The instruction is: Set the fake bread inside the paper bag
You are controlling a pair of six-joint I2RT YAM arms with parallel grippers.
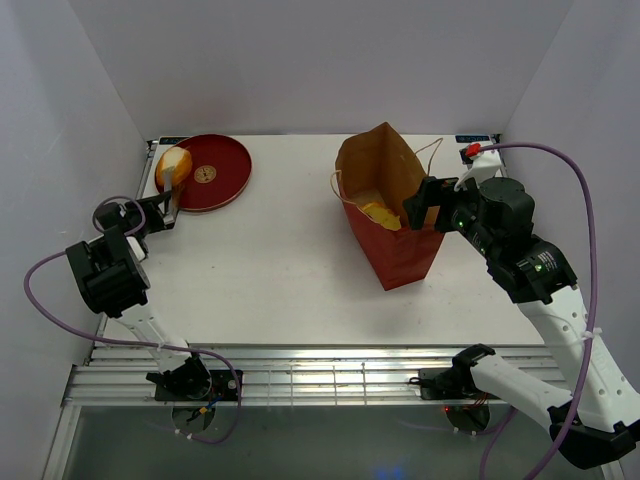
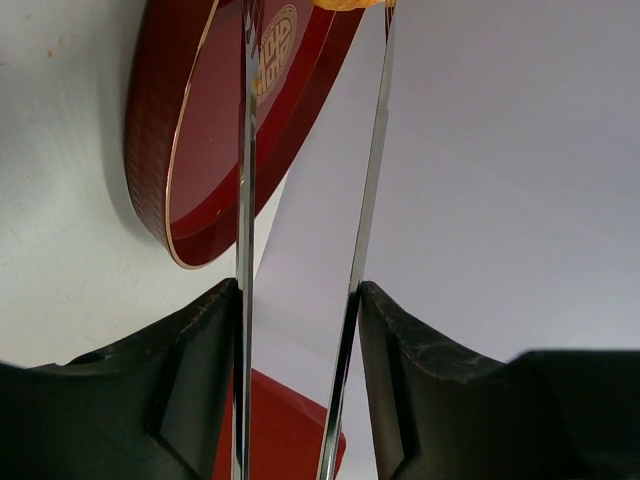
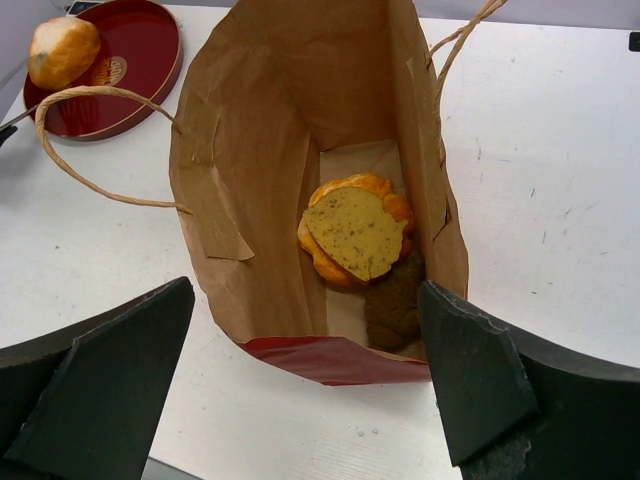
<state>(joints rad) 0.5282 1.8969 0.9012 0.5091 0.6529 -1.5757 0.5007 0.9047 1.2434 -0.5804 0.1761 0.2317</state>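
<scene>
We see the paper bag standing upright on the bench, mouth open; inside it lie the orange ridged bun, the yellow-brown piece resting on top of it, and the dark brown piece just beside them; the right hand hangs released over the bag's mouth, jaws spread wide; the golden roll sits at the left rim of the red plate; the left hand brackets the roll, yet it is not clenched.
</scene>
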